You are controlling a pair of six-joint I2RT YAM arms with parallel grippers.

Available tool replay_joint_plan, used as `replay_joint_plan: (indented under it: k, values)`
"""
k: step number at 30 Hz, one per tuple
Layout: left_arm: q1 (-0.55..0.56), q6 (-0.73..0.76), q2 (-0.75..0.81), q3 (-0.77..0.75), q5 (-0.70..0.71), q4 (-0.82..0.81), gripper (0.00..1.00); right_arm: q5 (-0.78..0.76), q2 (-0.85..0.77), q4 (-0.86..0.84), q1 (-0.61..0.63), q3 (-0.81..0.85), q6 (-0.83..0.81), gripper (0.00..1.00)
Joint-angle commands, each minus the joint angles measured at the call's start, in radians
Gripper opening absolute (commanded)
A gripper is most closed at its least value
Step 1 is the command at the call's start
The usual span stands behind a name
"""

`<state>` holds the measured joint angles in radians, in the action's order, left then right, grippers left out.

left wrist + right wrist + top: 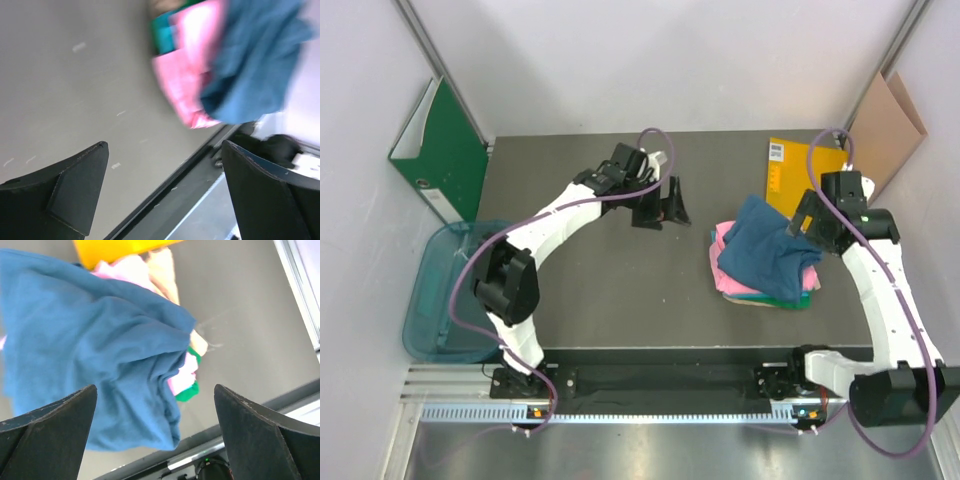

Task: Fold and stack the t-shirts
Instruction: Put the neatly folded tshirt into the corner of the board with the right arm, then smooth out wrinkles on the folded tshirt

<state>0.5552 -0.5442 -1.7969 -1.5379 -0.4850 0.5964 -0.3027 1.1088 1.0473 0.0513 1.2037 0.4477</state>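
The soft dark blue cloth t-shirt lies rumpled and askew on top of the folded pink t-shirt and the teal-green t-shirt, on the right side of the dark grey table. It likely needs squaring: pinch its loose corners and lay the edges flush without dragging the pile. The right claw hovers at the pile's right edge, jaws apart and empty. The left claw hangs over mid-table, likewise spread.
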Motion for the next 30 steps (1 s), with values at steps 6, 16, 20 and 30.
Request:
replay_joint_plan:
  k: [6,16,20,30]
  values:
    - [0.101,-0.135,-0.148,-0.159,-0.132,-0.141,0.99,0.098,0.066,-0.125,-0.181,-0.151,0.034,0.99]
    - [0.189,-0.166,-0.223,-0.197,-0.162,-0.175,0.97,0.374,0.131,-0.276,-0.366,-0.207,-0.024,1.00]
    - [0.206,-0.169,-0.240,-0.200,-0.164,-0.179,0.87,0.438,0.164,-0.345,-0.375,-0.233,-0.030,0.99]
    - [0.249,-0.178,-0.309,-0.241,-0.187,-0.185,0.40,0.550,0.241,-0.415,-0.380,-0.243,-0.023,0.61]
